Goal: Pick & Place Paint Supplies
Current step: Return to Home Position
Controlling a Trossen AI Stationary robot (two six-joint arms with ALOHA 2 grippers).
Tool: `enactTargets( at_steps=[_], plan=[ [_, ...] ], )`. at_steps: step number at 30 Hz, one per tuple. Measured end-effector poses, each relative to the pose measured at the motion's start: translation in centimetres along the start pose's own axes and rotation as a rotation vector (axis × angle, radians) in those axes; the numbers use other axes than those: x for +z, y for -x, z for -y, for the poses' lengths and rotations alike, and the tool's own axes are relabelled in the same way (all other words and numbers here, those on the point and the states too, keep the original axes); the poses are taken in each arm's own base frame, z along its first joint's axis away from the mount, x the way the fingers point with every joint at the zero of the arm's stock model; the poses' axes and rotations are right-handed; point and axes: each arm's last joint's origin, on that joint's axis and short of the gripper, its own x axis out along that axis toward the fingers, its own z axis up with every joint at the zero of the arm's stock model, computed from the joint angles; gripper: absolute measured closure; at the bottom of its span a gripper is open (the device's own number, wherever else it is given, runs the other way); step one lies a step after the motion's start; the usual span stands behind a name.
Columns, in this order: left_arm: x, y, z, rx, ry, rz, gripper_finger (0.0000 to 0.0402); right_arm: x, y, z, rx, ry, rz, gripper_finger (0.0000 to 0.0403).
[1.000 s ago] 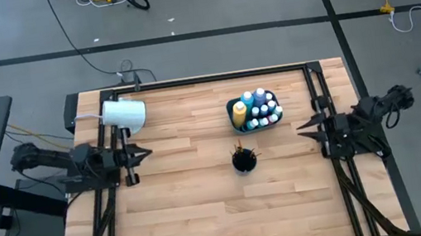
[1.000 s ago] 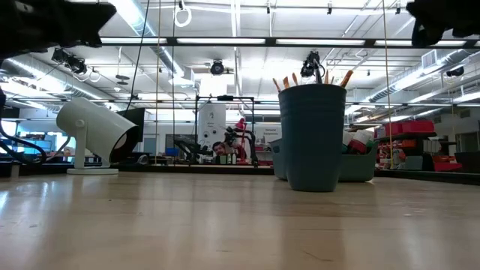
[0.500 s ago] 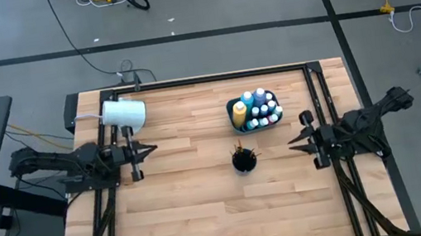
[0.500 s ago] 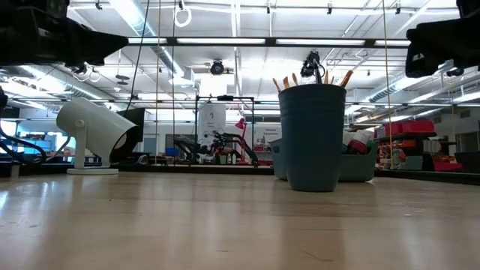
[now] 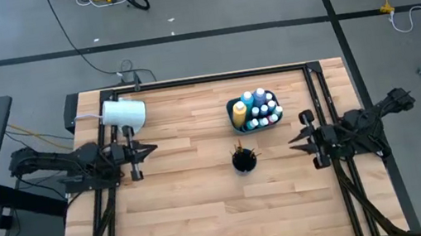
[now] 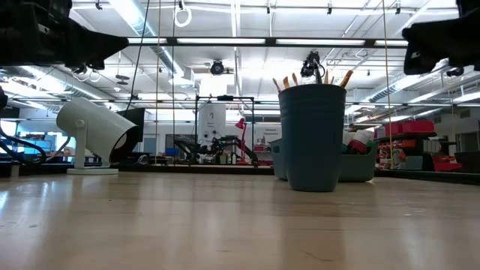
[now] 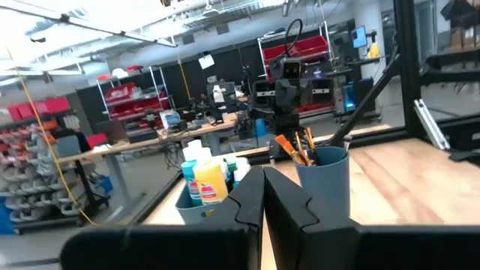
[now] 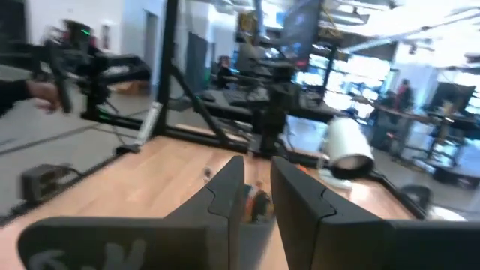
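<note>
Both arms hang at the sides of the worktop, clear of everything on it. The left hand sits at the left edge with its fingers pressed together on nothing. The right hand sits at the right edge, its fingers a narrow gap apart and also empty. Between them, nearer the right hand, stands a dark cup with several brushes upright in it. Just beside the cup is a blue bin packed with small paint bottles and a taller yellow bottle. A white lamp stands near the left hand.
</note>
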Motion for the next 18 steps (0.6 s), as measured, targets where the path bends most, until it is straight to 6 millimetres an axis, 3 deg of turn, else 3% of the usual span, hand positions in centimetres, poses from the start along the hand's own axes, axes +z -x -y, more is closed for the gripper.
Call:
enactTargets(
  at_steps=[18],
  plan=[
    [0.0,0.0,0.0,0.009,-0.083,-0.003,0.0384,-1.4,-0.2,1.1,-0.130,-0.081,-0.136,0.0331]
  ],
)
